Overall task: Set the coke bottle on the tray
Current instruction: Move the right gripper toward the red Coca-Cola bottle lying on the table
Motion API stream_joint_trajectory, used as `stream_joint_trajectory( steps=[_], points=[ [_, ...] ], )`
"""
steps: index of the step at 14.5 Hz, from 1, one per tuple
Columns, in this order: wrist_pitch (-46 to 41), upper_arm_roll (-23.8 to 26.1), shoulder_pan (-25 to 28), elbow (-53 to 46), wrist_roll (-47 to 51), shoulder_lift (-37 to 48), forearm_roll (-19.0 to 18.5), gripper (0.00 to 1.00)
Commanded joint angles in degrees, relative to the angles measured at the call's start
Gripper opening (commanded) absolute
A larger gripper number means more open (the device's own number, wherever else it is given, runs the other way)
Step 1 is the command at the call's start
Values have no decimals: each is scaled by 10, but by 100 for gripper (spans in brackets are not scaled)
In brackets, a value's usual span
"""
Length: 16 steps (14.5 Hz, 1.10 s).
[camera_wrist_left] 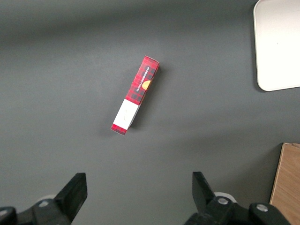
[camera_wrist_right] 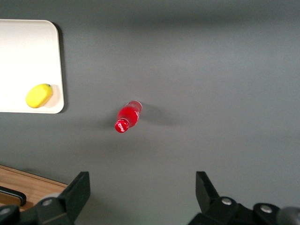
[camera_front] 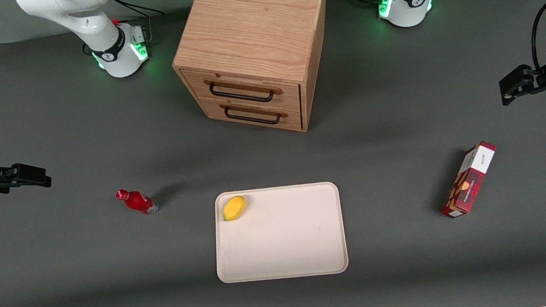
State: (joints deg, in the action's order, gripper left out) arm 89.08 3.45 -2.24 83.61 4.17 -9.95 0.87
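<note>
the coke bottle (camera_front: pixel 137 201) stands upright on the table (camera_front: pixel 82 290), beside the tray (camera_front: pixel 287 249) toward the working arm's end and well apart from it; a yellow fruit (camera_front: pixel 234 207) lies in one tray corner. the gripper (camera_front: pixel 30 176) hangs high above the table, fingers spread wide, holding nothing; a wooden drawer cabinet (camera_front: pixel 251 43) stands farther from the front camera than the tray.

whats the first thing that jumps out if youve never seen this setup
The wooden drawer cabinet dominates the table's middle, with the cream tray in front of it, a yellow fruit in one corner. The small red coke bottle stands on the table beside the tray, the open pincer hanging apart from it.
</note>
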Motion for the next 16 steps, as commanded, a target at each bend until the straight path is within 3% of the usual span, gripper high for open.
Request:
stream_joint_trajectory(
  steps=[1,11,16],
  points=[
    [-20,-11,2,-22,10,-6,15,100],
    [-34,-10,1,-12,2,-17,10,100],
    [113,-3,7,115,-9,-1,15,100]
  ],
)
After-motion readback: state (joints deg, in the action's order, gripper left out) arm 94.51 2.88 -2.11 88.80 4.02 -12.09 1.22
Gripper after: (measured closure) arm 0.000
